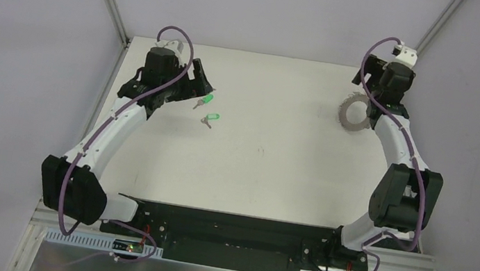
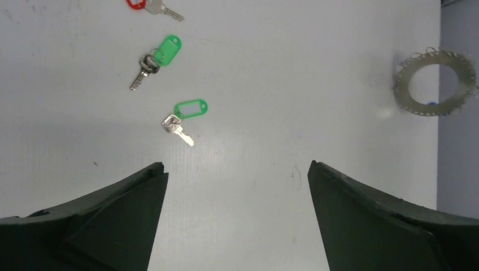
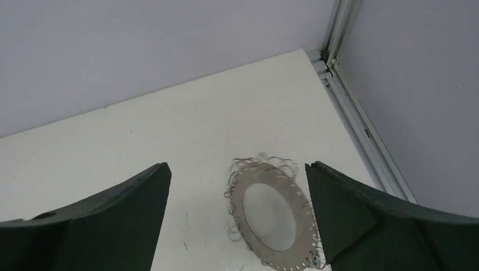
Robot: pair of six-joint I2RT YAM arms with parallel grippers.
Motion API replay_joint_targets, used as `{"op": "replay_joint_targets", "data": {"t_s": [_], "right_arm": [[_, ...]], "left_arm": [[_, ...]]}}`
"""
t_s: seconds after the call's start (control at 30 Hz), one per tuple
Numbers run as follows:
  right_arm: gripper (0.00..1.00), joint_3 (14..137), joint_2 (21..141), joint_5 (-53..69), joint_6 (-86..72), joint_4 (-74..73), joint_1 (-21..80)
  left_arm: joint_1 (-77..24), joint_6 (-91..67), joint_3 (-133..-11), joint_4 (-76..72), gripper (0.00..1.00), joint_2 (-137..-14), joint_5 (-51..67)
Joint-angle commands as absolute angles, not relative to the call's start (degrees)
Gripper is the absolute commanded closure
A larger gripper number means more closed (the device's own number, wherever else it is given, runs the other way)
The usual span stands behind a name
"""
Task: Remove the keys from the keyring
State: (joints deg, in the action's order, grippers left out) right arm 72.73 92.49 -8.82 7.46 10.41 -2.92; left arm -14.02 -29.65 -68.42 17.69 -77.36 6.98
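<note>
Left gripper (image 2: pixel 237 169) wide open, empty, near loose green-tagged silver keys (image 2: pixel 183 116). Right gripper (image 3: pixel 236 167) likewise agape, empty, over flat grey metal keyring (image 2: pixel 402 87).

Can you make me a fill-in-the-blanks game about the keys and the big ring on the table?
1. The key nearest the left fingers has a ___ tag; those left fingers are close by.
2. The key at the top edge of the left wrist view has a ___ tag.
3. In the top view, the keyring lies on the table's ___ side.
4. The left fingers and the right fingers are both ___, holding nothing.
Missing words: green, red, right, open.
</note>
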Motion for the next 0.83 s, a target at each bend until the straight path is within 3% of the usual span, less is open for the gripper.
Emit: {"op": "replay_joint_targets", "data": {"t_s": [0.0, 0.2, 0.47, 0.8], "right_arm": [[0.01, 78.15, 86.69, -8.92, 6.46, 10.07, -1.25], [0.01, 72.13, 70.37, -0.85, 5.3, 5.38, -0.35], [0.01, 60.07, 45.08, -0.57, 4.2, 6.32, -0.35], [0.01, 52.82, 37.65, 3.16, -3.8, 4.57, -0.35]], "left_arm": [[-13.71, -26.03, -70.28, 19.5, 0.01, -71.62, 13.73], [-13.71, -21.89, -73.16, 25.12, 0.01, -62.82, 8.12], [-13.71, -14.17, -72.78, 27.03, 0.01, -51.04, 0.41], [-13.71, -10.99, -72.59, 28.17, 0.01, -47.28, 3.36]]}}
